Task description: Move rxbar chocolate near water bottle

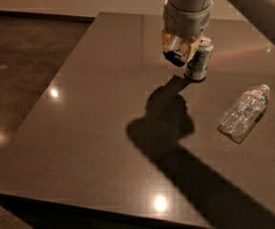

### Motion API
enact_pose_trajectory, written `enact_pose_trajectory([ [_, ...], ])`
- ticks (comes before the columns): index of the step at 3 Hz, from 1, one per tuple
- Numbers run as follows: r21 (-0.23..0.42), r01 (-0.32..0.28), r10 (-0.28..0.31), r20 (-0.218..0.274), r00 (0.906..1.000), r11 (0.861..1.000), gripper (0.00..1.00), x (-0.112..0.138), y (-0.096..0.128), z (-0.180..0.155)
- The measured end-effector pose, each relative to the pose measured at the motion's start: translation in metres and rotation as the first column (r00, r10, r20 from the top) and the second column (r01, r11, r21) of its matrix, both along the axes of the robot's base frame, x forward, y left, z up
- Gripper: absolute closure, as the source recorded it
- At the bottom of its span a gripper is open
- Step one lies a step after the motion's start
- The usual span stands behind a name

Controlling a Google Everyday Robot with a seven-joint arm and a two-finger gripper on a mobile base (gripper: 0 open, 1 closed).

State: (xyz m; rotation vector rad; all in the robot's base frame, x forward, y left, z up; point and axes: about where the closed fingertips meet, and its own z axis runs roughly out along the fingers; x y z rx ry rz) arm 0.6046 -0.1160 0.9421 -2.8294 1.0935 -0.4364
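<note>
My gripper (177,55) hangs above the far middle of the dark table (94,128), just left of a green-white soda can (198,61). Its fingers are shut on a small black flat thing, the rxbar chocolate (174,59), held in the air above the tabletop. The water bottle (245,112) is clear crinkled plastic with a white cap. It lies on its side on the right part of the table, to the right of the gripper and nearer the front.
The soda can stands upright right beside the gripper, partly hidden by it. The arm's broad shadow (175,137) runs across the table's middle to the front right. The table's left edge drops to a dark floor (18,70).
</note>
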Motion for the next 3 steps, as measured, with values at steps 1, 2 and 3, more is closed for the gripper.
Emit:
enact_pose_trajectory([
  [1,-0.004,0.042,-0.042,-0.019,0.9989,0.999,1.0,-0.012,-0.0214,0.0003],
  [2,-0.003,0.042,-0.042,-0.019,0.9989,0.999,1.0,-0.012,-0.0214,0.0003],
  [3,-0.015,0.042,-0.042,-0.009,0.9991,0.999,1.0,-0.0121,-0.0201,0.0011],
])
